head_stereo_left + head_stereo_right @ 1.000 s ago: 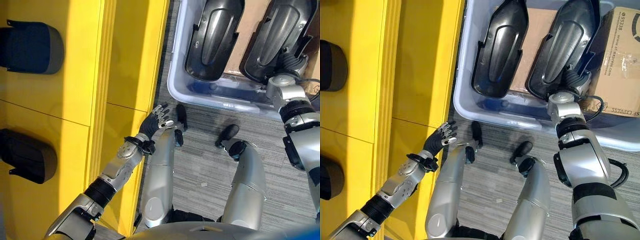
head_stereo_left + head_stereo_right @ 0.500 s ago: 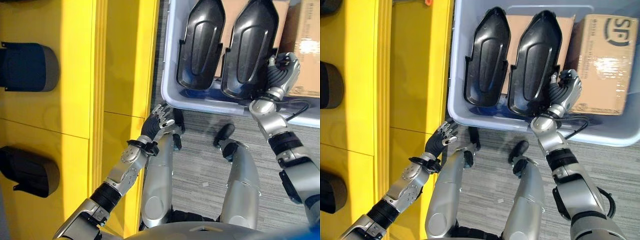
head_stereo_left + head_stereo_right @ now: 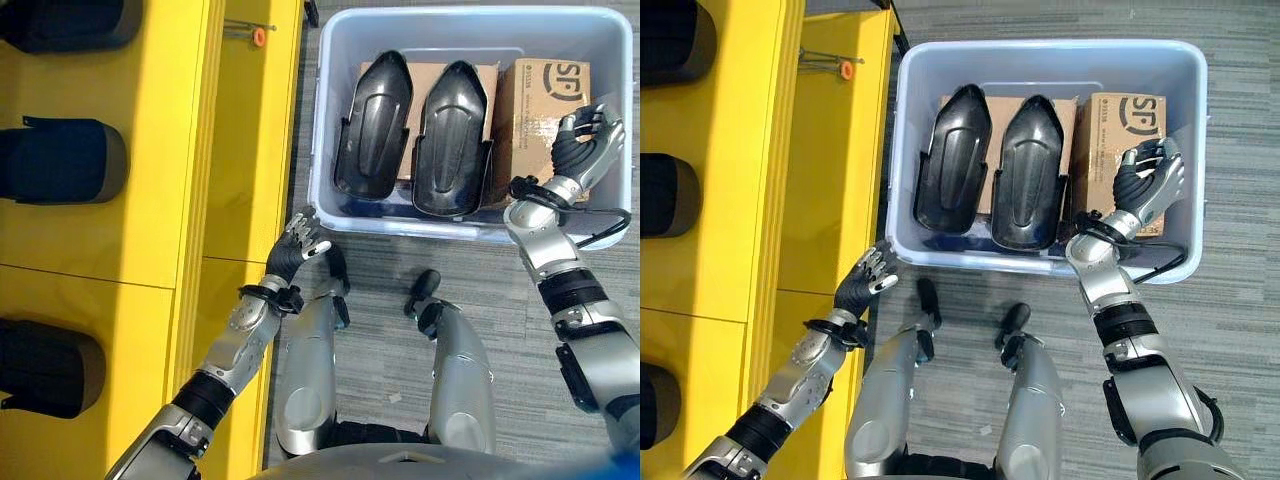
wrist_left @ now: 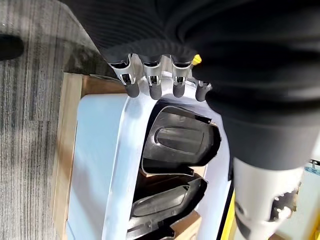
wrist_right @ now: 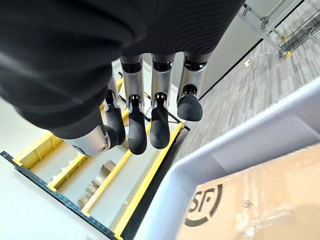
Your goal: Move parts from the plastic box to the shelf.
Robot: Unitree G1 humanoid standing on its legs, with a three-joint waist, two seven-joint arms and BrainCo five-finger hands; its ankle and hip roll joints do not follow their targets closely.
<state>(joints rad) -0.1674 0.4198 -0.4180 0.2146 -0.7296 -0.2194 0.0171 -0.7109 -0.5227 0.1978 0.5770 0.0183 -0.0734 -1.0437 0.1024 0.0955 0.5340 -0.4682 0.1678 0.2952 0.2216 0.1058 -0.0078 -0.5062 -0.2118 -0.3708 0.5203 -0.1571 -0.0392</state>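
A pale blue plastic box (image 3: 322,150) stands on a brown support beside the yellow shelf (image 3: 170,150). Two black moulded parts stand side by side in it, the left part (image 3: 372,125) and the right part (image 3: 452,140). My right hand (image 3: 585,140) hangs over the box's right end, in front of a cardboard carton (image 3: 540,95), fingers relaxed and empty (image 5: 150,125). My left hand (image 3: 295,250) is open just outside the box's near left corner, its fingers (image 4: 150,85) pointing at the rim. Several dark parts (image 3: 60,160) lie on the shelf.
A small orange-tipped tool (image 3: 258,35) lies at the shelf's far edge. A second cardboard piece (image 3: 985,150) sits behind the two parts. Grey carpet (image 3: 520,380) surrounds the box on the near and right sides.
The camera has tilted, bringing the whole box into view. My right hand has come away from the right part's side and now hangs before the carton. The left hand has kept its pose.
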